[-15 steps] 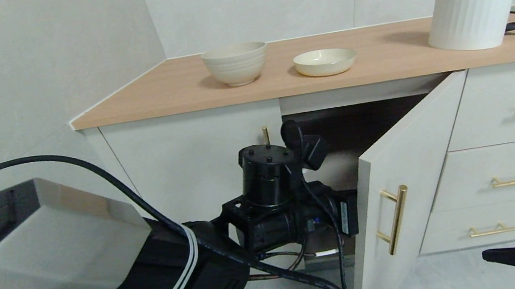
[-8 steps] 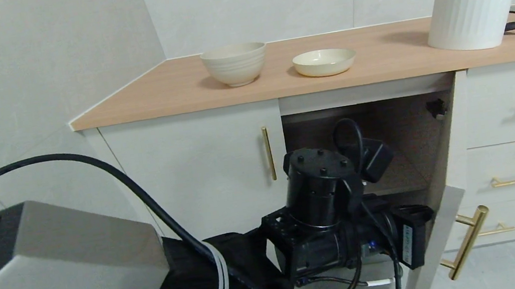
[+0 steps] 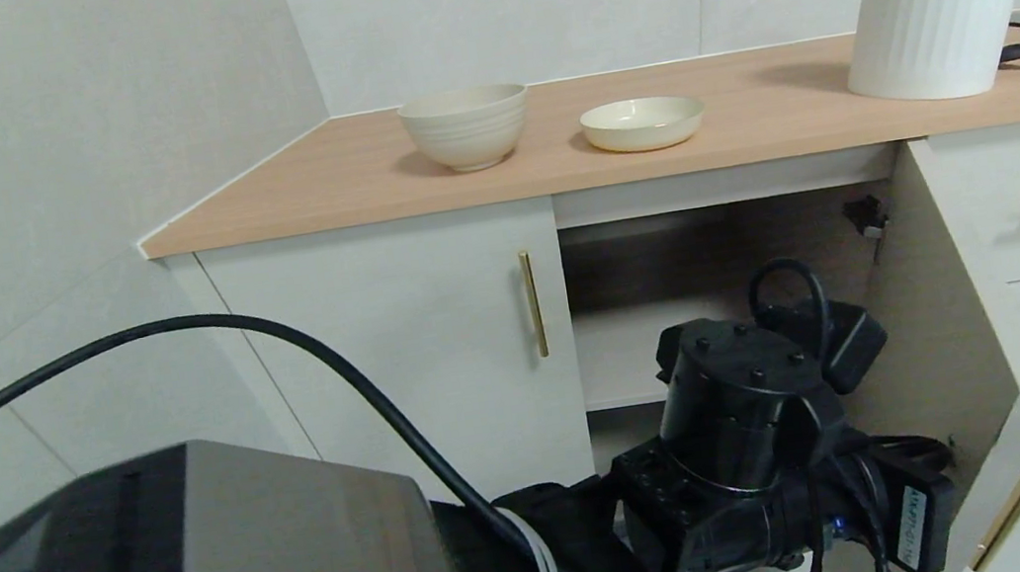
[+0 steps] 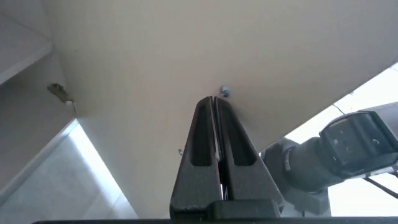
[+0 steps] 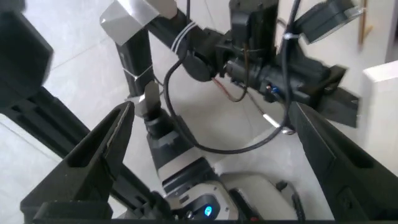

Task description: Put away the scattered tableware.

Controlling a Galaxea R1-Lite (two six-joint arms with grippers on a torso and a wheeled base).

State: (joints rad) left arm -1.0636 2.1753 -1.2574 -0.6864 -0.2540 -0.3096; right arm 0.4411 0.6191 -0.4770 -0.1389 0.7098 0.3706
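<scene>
Two dishes, a bowl (image 3: 466,127) and a plate (image 3: 643,123), sit on the counter (image 3: 336,186); below it the left gripper (image 4: 214,102) is pinched closed, the right gripper (image 5: 211,107) spread wide, both empty.

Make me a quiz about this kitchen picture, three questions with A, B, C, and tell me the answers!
1. Where is the bowl? A on the countertop; B on the floor; C in a drawer.
2. How many cream dishes stand on the countertop? A one; B two; C five.
3. How is the right-hand cabinet door? A open; B shut; C missing.
Answers: 1 A, it rests on the wooden top. 2 B, the bowl and a shallow dish. 3 A, it stands swung out wide.
</scene>
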